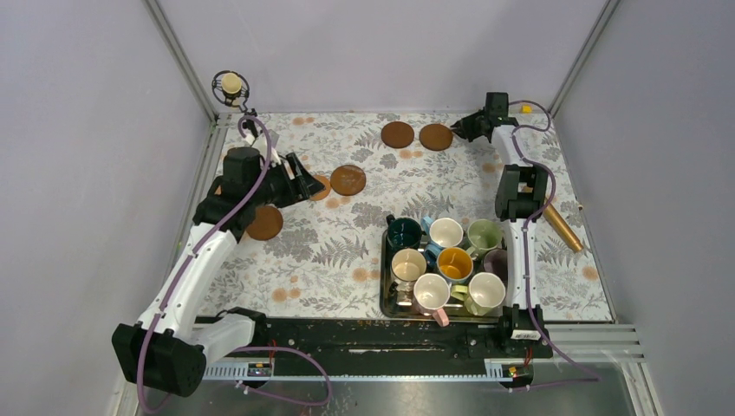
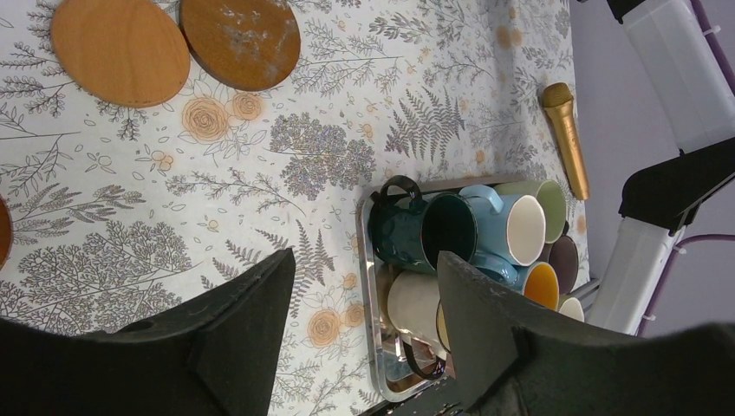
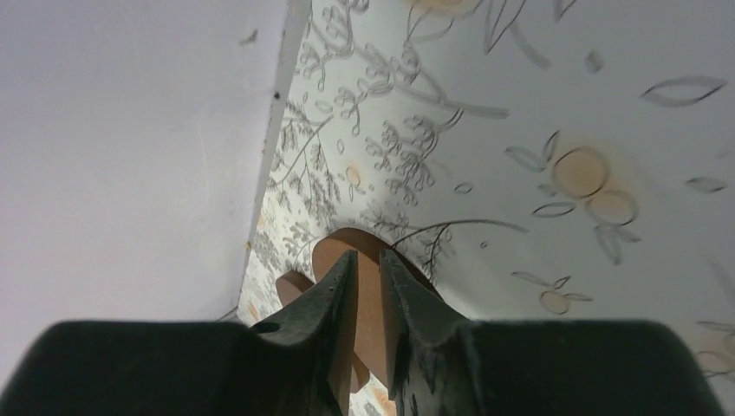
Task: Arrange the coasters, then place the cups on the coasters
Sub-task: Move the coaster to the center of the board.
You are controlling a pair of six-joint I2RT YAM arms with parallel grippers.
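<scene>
At a coaster's edge, right jaws nearly shut; left jaws gape empty, hiding some cups (image 2: pixel 407 234).

Quick headcount from the overhead shot: five coasters (image 1: pixel 398 134) on the table that I can actually count, one of them half covered, so there might be more tucked out of sight. Eight mugs (image 1: pixel 454 263), not all different colours as far as I can tell. One steel tray (image 1: pixel 382 277). One gold cylinder (image 1: pixel 563 230) too.
</scene>
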